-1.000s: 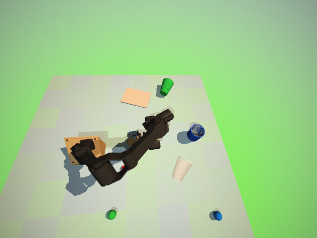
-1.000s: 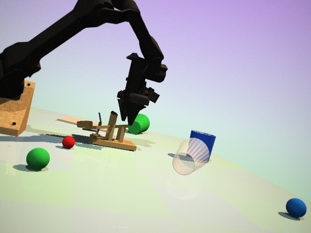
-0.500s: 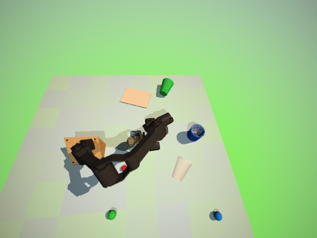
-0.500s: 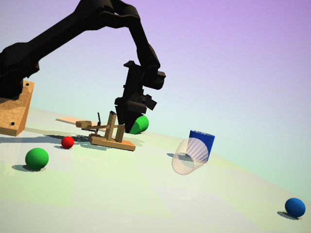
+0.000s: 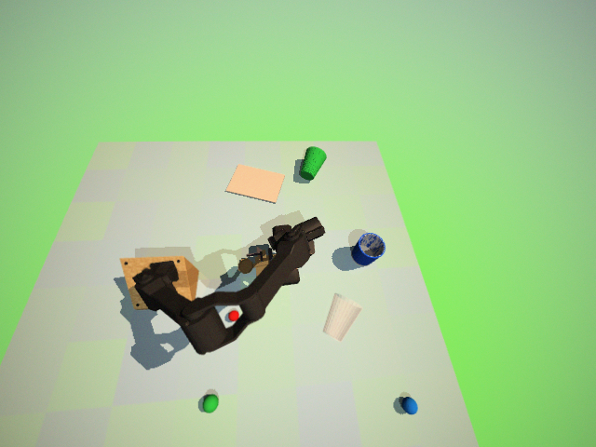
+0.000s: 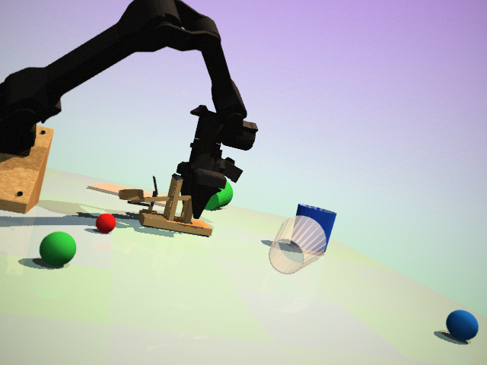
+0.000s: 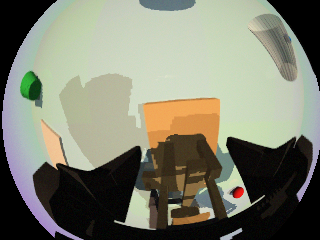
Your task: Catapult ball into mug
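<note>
Views: 3. Top: 1, high, looking down at a slant, farthest back, most of the tabletop (image 5: 269, 356) in frame. Exterior: 1, low, beside the table, facing across it, closer. Wrist: 1, wide round field, nearest, looking down on the catapult (image 5: 246, 264) (image 6: 173, 226) (image 7: 182, 117). Shared by top and exterior: blue mug (image 5: 364, 256) (image 6: 328, 226).

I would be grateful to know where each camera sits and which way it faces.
Top: high above the table, looking down; the arm shows, base included.
Exterior: low beside the table, looking across it; the arm and tool show.
Wrist: on the arm's wrist, facing past both fingers towards the catapult.
Top and exterior share the blue mug.
</note>
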Robot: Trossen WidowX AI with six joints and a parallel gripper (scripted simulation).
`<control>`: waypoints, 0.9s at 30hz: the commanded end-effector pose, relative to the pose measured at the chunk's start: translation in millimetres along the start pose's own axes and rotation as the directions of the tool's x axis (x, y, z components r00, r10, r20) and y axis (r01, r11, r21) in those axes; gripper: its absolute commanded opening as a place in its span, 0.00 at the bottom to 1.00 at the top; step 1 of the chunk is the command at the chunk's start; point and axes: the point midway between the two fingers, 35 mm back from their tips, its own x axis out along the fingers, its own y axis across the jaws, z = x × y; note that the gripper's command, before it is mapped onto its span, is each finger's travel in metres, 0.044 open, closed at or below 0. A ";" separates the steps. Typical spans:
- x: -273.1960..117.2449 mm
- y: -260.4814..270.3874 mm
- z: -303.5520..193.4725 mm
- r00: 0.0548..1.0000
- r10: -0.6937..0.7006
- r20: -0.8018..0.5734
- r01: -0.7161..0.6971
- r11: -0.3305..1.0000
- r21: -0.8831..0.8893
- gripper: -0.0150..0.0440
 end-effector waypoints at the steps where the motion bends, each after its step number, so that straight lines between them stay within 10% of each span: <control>1: 0.0 0.0 0.0 1.000 0.000 0.000 0.000 1.000 0.000 0.96; 11: 0.0 0.0 0.0 1.000 0.000 0.000 0.000 1.000 0.000 0.51; 27: -48.2 -0.4 1.0 1.000 -0.001 -0.001 0.001 1.000 -0.003 0.25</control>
